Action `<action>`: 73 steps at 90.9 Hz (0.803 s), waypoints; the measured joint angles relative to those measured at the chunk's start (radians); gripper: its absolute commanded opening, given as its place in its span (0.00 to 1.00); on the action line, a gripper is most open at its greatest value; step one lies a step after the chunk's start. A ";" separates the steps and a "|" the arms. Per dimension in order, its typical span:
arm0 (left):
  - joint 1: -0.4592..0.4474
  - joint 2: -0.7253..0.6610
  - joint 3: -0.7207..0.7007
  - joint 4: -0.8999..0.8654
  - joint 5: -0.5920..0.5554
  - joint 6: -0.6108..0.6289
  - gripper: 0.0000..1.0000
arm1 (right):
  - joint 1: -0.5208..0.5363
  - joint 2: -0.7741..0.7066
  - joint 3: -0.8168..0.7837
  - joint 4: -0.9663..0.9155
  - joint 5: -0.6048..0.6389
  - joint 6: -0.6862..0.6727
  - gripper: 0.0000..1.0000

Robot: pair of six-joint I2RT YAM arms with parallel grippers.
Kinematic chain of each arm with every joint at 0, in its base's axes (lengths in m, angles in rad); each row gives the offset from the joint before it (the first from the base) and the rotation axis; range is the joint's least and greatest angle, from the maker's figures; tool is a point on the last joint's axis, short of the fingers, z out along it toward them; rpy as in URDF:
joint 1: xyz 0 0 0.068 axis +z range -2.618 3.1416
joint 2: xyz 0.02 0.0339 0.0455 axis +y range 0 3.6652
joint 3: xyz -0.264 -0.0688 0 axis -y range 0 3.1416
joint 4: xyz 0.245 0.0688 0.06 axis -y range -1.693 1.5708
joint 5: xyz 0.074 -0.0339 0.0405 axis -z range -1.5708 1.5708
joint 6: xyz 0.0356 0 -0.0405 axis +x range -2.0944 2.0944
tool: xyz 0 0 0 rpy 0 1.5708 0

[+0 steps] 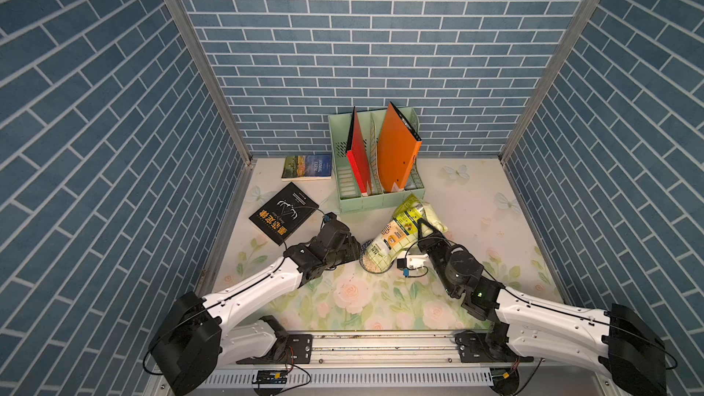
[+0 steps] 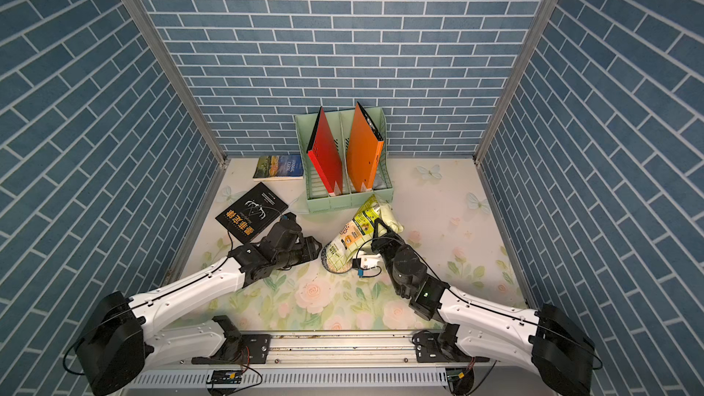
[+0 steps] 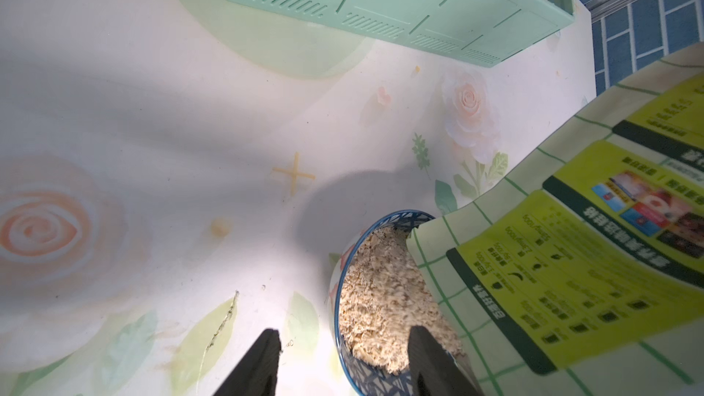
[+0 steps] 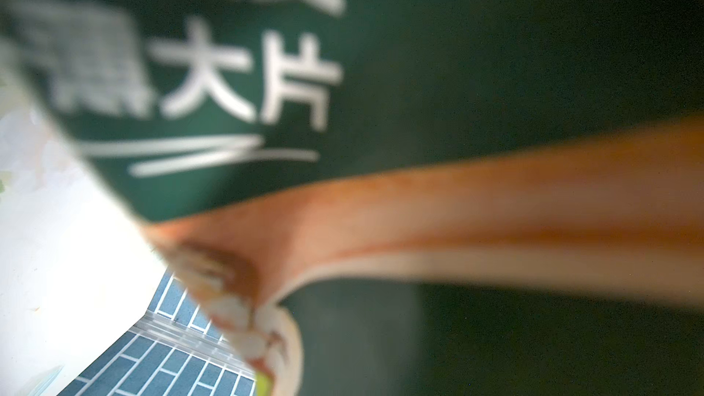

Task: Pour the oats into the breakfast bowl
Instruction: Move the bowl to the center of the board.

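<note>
Right claw point(image 1: 422, 225) is clamped tight on the oat bag point(image 1: 396, 239), pinching its upper half. It holds the bag tipped over. The bag's open end is down at the bowl point(image 3: 364, 377), and its closed end is up in the air, pointing toward the green file rack point(image 1: 375, 205). The right wrist view is filled by the bag point(image 4: 419, 70), dark green with white letters. It is too close and blurry there to show the claw.

Left claw point(image 3: 344, 354) has its two black fingers point(image 3: 263, 360) apart. One finger is outside the bowl with a gap to it. The other finger is over the oats point(image 3: 381, 299), just inside the rim. So the fingers stand on both sides of the bowl's wall and do not squeeze it.

The bowl sits on the flower table point(image 1: 343, 299), between the two claws and in front of the rack. It is blue and white, and it is heaped with pale oats. The bag's open end lies over one side of the rim and hides part of the oats.

In the rack stand a red folder point(image 1: 358, 158) and an orange folder point(image 1: 398, 150), both leaning. A black book point(image 1: 284, 213) lies flat on the table beside the left arm. A blue book point(image 1: 308, 166) lies flat by the back wall, next to the rack.
</note>
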 measured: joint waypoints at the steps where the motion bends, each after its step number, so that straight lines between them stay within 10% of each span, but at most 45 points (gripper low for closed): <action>1: 0.000 0.000 0.000 0.000 0.000 0.000 0.59 | 0.000 0.000 0.000 0.000 0.000 0.000 0.00; 73: 0.000 -0.002 0.000 0.000 0.000 0.000 0.60 | -0.002 0.009 0.016 0.006 -0.006 0.000 0.00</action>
